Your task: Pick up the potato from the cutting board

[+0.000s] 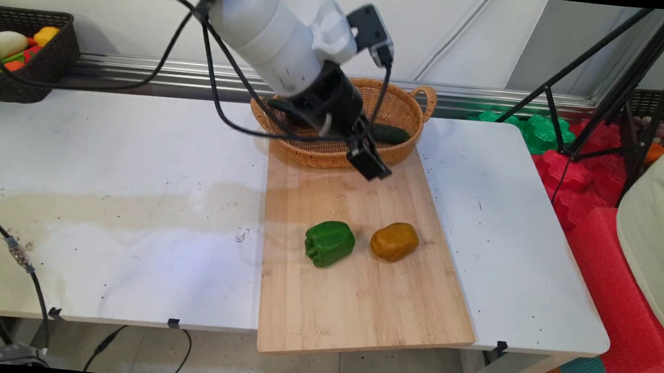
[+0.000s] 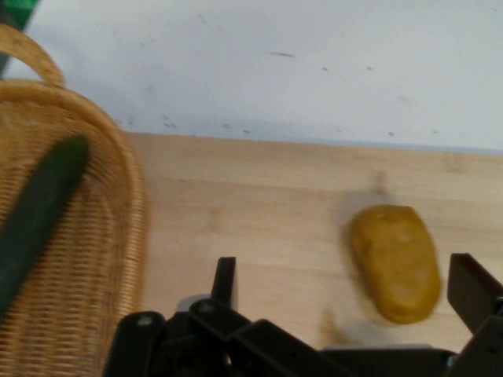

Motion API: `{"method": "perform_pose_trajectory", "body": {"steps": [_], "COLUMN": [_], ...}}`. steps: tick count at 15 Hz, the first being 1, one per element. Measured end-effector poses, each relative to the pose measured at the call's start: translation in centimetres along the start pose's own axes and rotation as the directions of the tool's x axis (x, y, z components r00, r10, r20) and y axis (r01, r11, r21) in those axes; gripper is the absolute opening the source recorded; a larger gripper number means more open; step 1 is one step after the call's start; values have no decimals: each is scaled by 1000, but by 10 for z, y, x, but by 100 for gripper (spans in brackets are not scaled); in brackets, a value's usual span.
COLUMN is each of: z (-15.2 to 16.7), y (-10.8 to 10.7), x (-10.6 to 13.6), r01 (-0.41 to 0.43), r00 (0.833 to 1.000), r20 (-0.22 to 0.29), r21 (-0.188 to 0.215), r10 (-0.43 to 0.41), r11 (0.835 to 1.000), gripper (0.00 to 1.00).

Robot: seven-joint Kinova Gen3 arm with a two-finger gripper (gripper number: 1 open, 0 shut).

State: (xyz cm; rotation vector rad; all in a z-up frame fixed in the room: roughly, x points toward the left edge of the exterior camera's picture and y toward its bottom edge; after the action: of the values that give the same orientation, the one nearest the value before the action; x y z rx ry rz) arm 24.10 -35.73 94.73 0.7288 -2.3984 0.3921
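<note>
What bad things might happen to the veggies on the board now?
1. The open gripper hangs above the cutting board near the yellow potato; a descent slightly off might knock it rolling.
2. The green pepper lies close beside it and could get bumped.
3. The basket holding the cucumber sits just behind the fingers, so a swing might hit its rim.

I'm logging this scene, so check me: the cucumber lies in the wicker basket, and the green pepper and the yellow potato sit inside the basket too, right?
Not quite. The cucumber does lie in the wicker basket, but the green pepper and the yellow potato sit on the wooden cutting board, not in the basket. The main view shows this.
</note>
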Motion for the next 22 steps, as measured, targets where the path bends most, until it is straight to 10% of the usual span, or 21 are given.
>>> {"method": "perform_pose_trajectory", "body": {"steps": [22], "z": [136], "y": [66], "x": [-34], "r01": [79], "r00": [987], "r20": [141], "r21": [-49], "r10": [-72], "r11": [996], "gripper": [100]}}
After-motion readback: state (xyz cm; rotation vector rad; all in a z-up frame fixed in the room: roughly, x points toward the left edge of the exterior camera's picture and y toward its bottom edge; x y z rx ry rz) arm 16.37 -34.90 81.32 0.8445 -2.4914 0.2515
